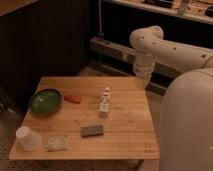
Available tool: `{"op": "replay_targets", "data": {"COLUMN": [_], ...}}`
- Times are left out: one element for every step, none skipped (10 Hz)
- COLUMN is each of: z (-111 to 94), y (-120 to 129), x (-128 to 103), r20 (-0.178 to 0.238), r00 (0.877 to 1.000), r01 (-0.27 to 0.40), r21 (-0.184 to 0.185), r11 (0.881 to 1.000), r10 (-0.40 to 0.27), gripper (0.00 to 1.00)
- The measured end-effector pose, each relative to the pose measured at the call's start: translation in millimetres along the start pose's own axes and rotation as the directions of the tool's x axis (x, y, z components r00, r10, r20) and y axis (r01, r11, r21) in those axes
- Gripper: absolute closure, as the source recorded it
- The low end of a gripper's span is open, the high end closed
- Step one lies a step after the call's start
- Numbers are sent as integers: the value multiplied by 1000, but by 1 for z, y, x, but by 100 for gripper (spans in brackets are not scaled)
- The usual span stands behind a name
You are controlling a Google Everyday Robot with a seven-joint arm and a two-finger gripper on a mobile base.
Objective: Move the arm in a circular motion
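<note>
The arm (175, 47) is a large cream-white robot arm of thick rounded segments with small dark holes. It reaches in from the right, bends at a bulbous joint (145, 37) and points down. The gripper (141, 82) is the narrow pale tip hanging over the far right edge of the wooden table (125, 125). It holds nothing that I can see. The arm's big body (187, 125) fills the right side.
On the table stand a small white bottle-like figure (104, 101), a green bowl (45, 100), a red-orange item (73, 99), a dark grey block (92, 131), a clear packet (57, 143) and a white cup (28, 138). Dark cabinets and a shelf rail stand behind.
</note>
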Motion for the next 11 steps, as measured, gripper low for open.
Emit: {"op": "replay_targets", "data": {"z": [4,6,7,6,3,-1,-7,-13,-14,-16,-18], "y": [-14,-18,-18,-6,8,26,52,81,99,125,145], "x": [28,52,71,96,109,123,138,142,140,129,110], "r20": [20,49,65,99,125,148,178,197,203,214,227], "r00": [998,994,992,992,991,989,980,962,949,923,896], "r01": [-59,-90,-97,-57,-14,44,134,232,288,367,431], "r21": [-48,-111,-152,-197,-212,-225,-236,-240,-242,-241,-240], "r11": [997,990,984,979,977,973,962,943,927,898,870], "r10": [60,96,108,77,41,-10,-93,-186,-242,-320,-381], "gripper": [100,100,100,100,100,100,100,100,100,100,100]}}
